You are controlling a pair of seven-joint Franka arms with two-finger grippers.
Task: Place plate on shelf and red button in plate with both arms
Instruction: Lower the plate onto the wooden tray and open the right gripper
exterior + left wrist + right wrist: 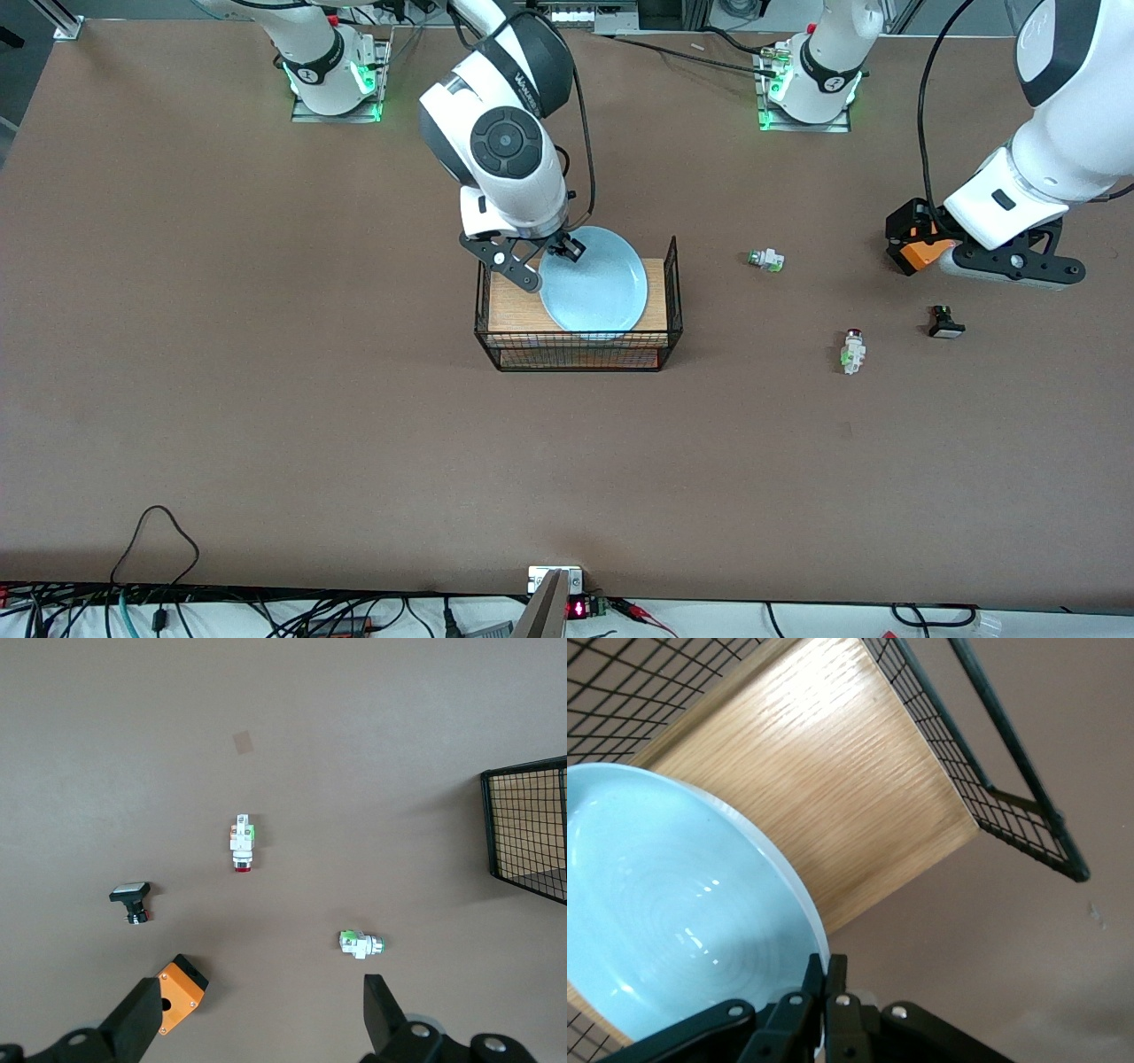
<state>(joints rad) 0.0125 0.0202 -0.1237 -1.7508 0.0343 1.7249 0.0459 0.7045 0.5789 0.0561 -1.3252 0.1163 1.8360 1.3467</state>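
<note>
We see the right gripper (567, 251) clenched on the plate (595, 282) rim over the wire rack (671, 292), while the left gripper (266, 1014), fingers spread, hovers nearest the red button (853, 349), which lies on the table toward the front camera from it.

A robotics lab: two bolted-down arms on a brown table (266, 399), cables (159, 611) along its edge.

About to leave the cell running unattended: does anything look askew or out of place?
Only the plate: the right gripper pinches its rim, and it is behind the wire rack front edge, not fully seated. Nothing looks spilled or damaged.
</note>
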